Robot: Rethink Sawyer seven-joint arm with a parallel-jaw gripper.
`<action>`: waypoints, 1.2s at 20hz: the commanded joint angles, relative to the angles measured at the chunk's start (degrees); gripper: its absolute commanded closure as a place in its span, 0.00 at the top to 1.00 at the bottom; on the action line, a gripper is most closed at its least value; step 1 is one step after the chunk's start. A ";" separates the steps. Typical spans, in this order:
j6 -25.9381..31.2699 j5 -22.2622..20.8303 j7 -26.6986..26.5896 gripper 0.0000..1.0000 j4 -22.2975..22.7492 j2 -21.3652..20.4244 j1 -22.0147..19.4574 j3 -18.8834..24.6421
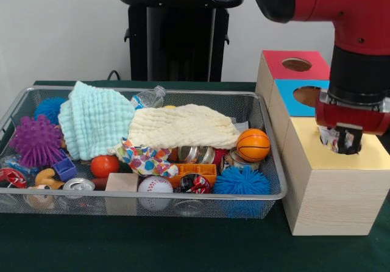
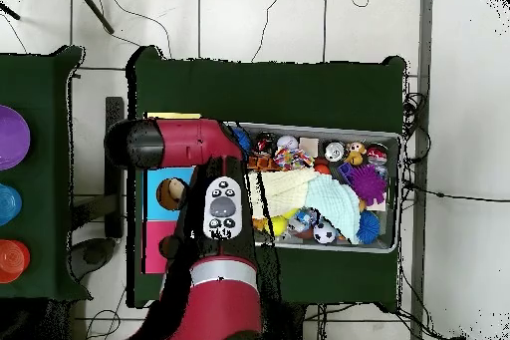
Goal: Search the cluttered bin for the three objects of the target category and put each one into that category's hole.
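My gripper (image 1: 342, 139) hangs straight over the round hole in the yellow-topped box (image 1: 373, 157), its tips at the hole's mouth. It is shut on a small white dotted fabric piece (image 1: 329, 137), which shows at the tips and covers most of the hole. A second dotted fabric piece (image 1: 144, 158) lies in the wire mesh bin (image 1: 183, 196), under the front edge of the cream-yellow towel (image 1: 183, 127). No third piece shows. In the overhead view the arm (image 2: 214, 206) hides the gripper, and the bin (image 2: 394, 191) lies to its right.
The blue-topped box (image 1: 291, 99) and red-topped box (image 1: 280, 64) stand behind the yellow one. The bin also holds a mint-green towel (image 1: 94, 118), a purple spiky ball (image 1: 35, 140), an orange ball (image 1: 252, 144), a baseball (image 1: 155, 185) and cans.
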 commanded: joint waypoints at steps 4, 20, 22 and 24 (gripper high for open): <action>-1.92 -1.20 8.01 0.00 -11.64 12.70 2.36 -3.25; 12.83 4.88 -1.28 0.00 8.09 -11.27 -6.35 7.56; 15.75 5.91 -1.15 0.00 8.85 -13.28 -7.12 8.57; 17.30 7.77 -0.66 0.00 10.54 -15.10 -8.14 10.12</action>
